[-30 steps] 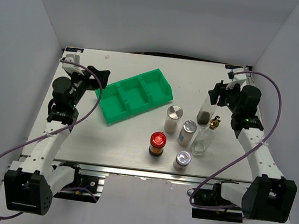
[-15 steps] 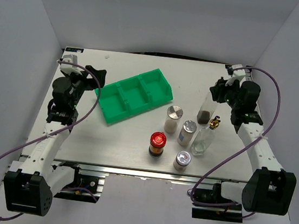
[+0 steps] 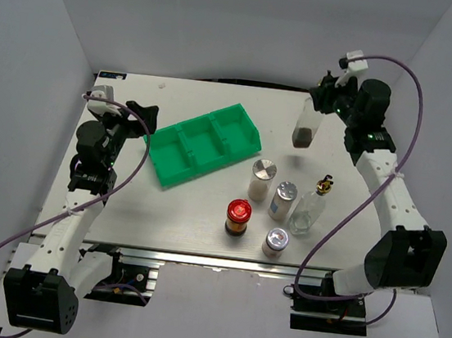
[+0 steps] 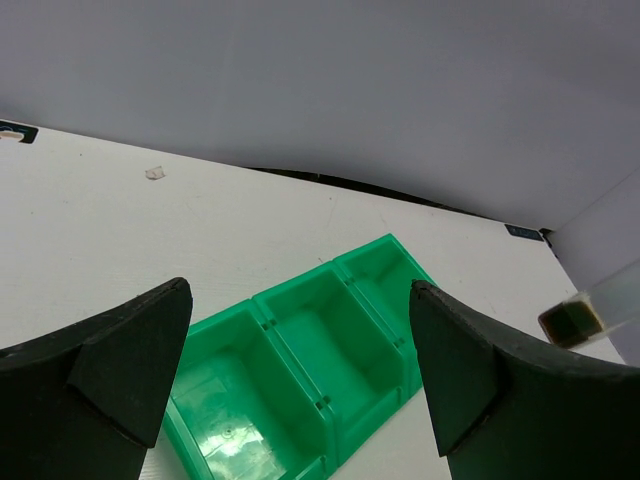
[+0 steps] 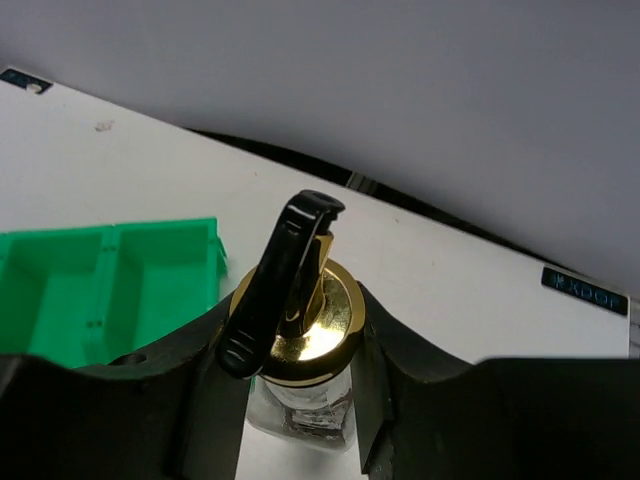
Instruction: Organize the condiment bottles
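- The desk (image 3: 179, 213) is hard and bare beneath the load; a dropped glass bottle would likely crack or spill on it.
- The green tray (image 3: 208, 164) is light plastic with low walls. A bottle set down on a divider or rim could tip it, or shove the tray aside.
- The right tool (image 3: 321, 98) is closed on the gold pourer top of a tall cruet (image 3: 306, 128), which hangs to the right of the tray, apparently clear of the desk. The grip sits high on a smooth round cap, so the dark-bottomed body may swing or slip out during a quick move.
- The left tool (image 3: 146, 118) is spread wide and holds nothing, just left of the tray. If it reaches in while the right arm comes across, the two could collide over the compartments.
- The second cruet (image 3: 310, 208), right of the tray and nearer the arms, is tall and narrow; a low pass by the arm could topple it.
- The three shaker jars (image 3: 283, 199) and the red-lidded jar (image 3: 238, 217) stand close together on the near side of the tray; a knock to one may topple its neighbours.
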`<state>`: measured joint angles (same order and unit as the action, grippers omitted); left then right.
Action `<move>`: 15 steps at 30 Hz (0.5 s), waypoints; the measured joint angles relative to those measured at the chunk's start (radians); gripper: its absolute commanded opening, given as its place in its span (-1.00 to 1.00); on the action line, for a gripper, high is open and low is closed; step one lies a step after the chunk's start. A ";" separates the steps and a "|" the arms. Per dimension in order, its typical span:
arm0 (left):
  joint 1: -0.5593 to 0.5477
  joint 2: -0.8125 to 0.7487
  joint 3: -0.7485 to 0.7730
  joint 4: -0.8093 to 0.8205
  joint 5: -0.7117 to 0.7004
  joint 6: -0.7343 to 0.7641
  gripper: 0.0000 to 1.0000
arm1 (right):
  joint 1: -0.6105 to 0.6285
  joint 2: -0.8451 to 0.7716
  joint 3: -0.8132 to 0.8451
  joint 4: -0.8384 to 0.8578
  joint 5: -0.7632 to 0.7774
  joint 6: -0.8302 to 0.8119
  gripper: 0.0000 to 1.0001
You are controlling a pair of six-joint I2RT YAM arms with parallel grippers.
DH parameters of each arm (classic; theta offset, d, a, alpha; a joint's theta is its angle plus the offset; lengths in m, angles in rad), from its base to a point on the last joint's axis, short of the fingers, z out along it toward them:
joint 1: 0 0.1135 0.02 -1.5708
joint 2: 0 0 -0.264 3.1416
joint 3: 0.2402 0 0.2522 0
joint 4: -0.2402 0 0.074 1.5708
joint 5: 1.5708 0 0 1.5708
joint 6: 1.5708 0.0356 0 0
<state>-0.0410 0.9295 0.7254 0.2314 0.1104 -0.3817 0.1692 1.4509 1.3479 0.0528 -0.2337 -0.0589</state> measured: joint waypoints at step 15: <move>0.000 -0.004 0.000 -0.023 -0.067 0.016 0.96 | 0.249 0.478 0.691 -0.098 0.084 0.031 -1.00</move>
<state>-0.0410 0.9257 0.7250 0.2089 0.0433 -0.3653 0.4179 1.9293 2.0388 -0.0456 -0.1501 -0.0284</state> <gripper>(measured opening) 0.982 0.438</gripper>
